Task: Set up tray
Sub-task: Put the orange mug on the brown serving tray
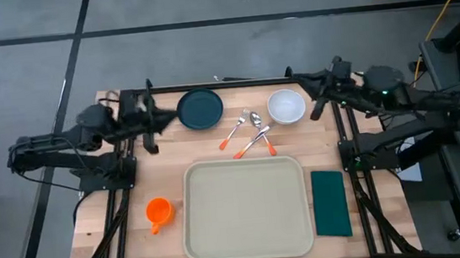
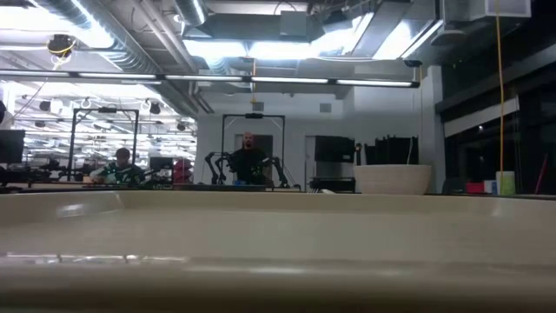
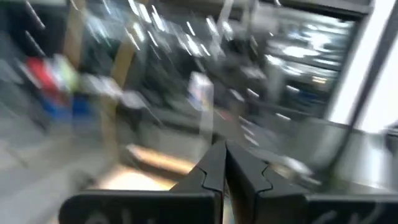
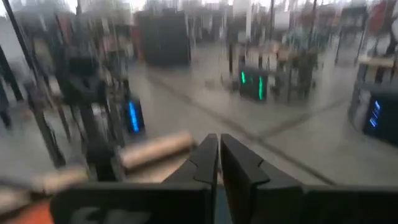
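The left claw [image 3: 222, 163] has its two dark fingers pressed together on nothing, as its own wrist view shows; from above, the left claw sits up at the far left of the counter [image 1: 104, 227], just beside the dark teal plate [image 1: 200, 109]. The right claw [image 4: 219, 155] is likewise pinched closed and empty, parked at the far right edge near the white bowl [image 1: 286, 107].

Between plate and bowl lies a little heap of cutlery [image 1: 250, 132] with orange handles: a fork, a spoon and a knife, crossing one another.

Nearer the front, the tray [image 1: 248, 208] lies flat in the middle of the counter, large, cream-coloured and bare inside, well apart from both claws. An orange cup [image 1: 159, 211] stands just off the tray's left side, and a dark green napkin [image 1: 331, 203] lies just off its right side, parallel to the rim.

From table height the tray's pale rim [image 2: 261, 228] fills the foreground, with the white bowl showing beyond it. Far back in the room, two people [image 2: 122, 167] are at other stations.
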